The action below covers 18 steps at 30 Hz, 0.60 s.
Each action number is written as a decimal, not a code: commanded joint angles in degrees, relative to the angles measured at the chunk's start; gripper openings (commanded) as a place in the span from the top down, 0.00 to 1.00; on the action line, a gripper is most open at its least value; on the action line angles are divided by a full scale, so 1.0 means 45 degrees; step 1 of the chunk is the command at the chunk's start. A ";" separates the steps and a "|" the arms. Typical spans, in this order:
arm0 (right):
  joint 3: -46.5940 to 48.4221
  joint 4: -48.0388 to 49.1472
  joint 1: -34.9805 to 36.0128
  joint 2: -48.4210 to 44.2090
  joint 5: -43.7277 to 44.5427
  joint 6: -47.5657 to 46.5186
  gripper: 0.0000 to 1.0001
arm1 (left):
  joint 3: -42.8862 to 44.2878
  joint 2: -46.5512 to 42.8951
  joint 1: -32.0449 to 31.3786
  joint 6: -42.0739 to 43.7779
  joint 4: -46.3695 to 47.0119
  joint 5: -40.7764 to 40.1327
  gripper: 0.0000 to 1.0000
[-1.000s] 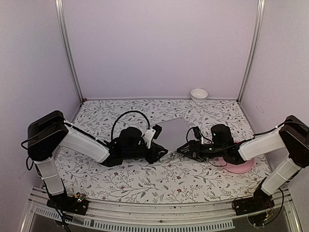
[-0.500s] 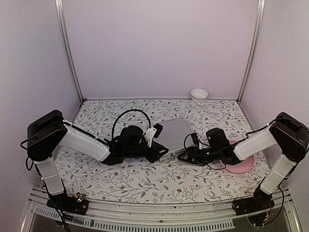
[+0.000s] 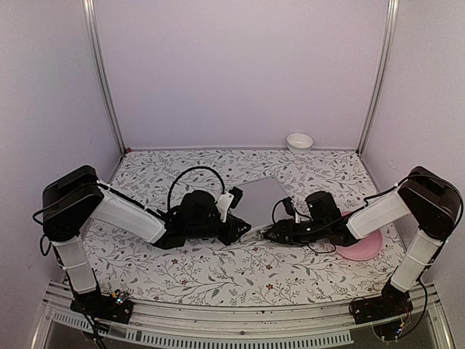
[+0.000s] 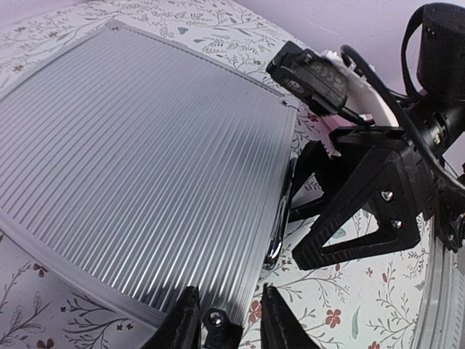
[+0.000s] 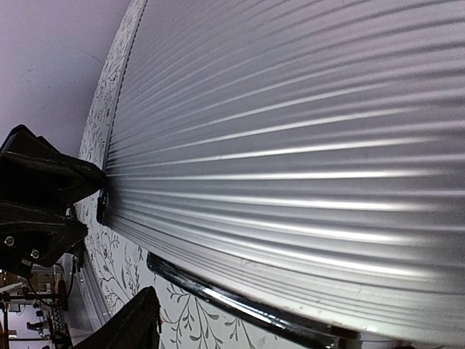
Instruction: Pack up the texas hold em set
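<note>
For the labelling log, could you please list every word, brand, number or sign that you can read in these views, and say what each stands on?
No text can be read in any view.
Case: plain ribbed metal lid, no print or logo showing.
Bowl: plain white, no marks visible.
Plate: plain pink, partly hidden by the right arm, no marks visible.

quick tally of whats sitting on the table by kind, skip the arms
silver case: 1
white bowl: 1
pink plate: 1
total: 3
</note>
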 commanded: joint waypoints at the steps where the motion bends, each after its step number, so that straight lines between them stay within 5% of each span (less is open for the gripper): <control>1: 0.0360 0.0116 0.0007 0.0591 0.0227 -0.0231 0.27 | -0.0170 0.0226 0.0143 -0.0085 0.0089 -0.0055 0.71; 18: -0.0322 0.0062 0.0079 0.0032 -0.0195 0.1255 0.51 | -0.0345 0.0088 0.0140 -0.0155 0.0209 -0.0050 0.71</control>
